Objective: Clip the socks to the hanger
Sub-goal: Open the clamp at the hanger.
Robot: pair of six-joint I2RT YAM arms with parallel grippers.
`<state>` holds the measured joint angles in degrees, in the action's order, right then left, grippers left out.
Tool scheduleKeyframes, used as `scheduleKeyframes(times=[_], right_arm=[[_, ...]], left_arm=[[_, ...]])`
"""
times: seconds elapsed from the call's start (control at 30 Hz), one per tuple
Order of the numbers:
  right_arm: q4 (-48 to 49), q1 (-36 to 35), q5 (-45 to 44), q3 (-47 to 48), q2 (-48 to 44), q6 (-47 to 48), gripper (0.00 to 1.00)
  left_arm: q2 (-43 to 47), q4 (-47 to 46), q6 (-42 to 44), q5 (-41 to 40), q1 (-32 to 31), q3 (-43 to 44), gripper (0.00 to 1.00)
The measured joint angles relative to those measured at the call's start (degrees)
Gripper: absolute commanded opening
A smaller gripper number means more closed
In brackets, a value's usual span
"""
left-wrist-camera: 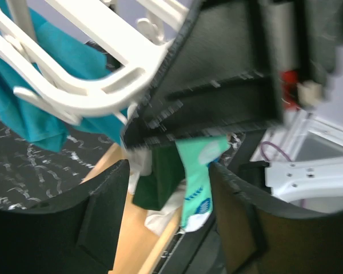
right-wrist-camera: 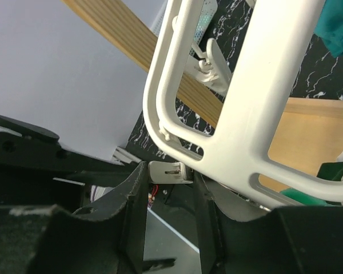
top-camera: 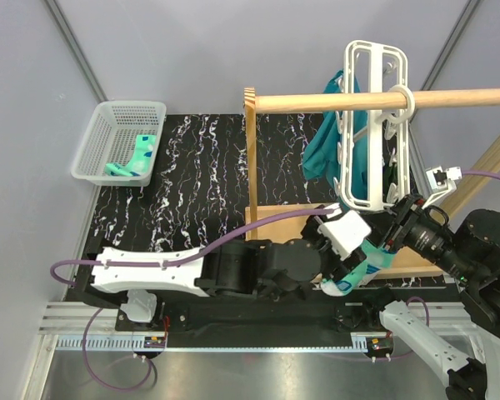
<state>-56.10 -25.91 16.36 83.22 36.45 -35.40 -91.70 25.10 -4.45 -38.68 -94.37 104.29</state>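
Between left gripper's jaws, hanging sock

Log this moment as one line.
left gripper open, sock hanging between fingers | right gripper shut on hanger clip | more socks in basket

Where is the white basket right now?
In the top view the white basket sits at the far left corner of the table, mint-green socks lying in it, well left of the wooden post.

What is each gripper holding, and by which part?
The right gripper pinches a white clip at the lower edge of the hanger. A sock hangs inside the left gripper, but whether it is gripped cannot be told.
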Motion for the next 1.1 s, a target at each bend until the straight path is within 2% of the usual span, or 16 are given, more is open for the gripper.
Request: scheduleKeyframes(times=[0.17,0.27,0.5,0.67,0.83,0.9,1.0,1.1], right_arm=[[0.2,0.0,-2.2,-0.7,0.0,0.2,0.0],[0.6,0.0,-2.7,-1.4,0.0,0.2,0.0],[1.8,0.0,-3.4,-3.0,-0.2,0.0,0.0],[2.5,0.0,-3.4,-3.4,-1.3,-0.4,0.0],[3.1,0.0,-3.4,-3.6,-2.1,-0.6,0.0],[3.4,0.0,-3.4,-3.9,-2.2,-0.7,0.0],[3.9,0.0,-3.3,-4.5,-2.2,-0.9,0.0],[4.0,0.0,-3.3,-4.6,-2.2,-1.2,0.0]], left_arm=[[8.3,-6.2,-0.3,2.6,-1.8,-10.4,0.84],[14.9,-9.4,0.0,4.3,-2.0,-16.4,0.89],[28.8,-16.7,1.6,7.7,-1.8,-26.3,0.89],[32.5,-15.8,2.1,7.2,-1.8,-27.7,0.84],[36.7,-13.9,0.9,2.9,-1.8,-31.5,0.81],[38.9,-13.7,0.5,1.6,-1.8,-33.4,0.92],[39.7,-14.4,1.1,1.6,-1.8,-33.9,0.95],[35.9,-15.7,5.2,1.5,-1.8,-32.0,0.97]])
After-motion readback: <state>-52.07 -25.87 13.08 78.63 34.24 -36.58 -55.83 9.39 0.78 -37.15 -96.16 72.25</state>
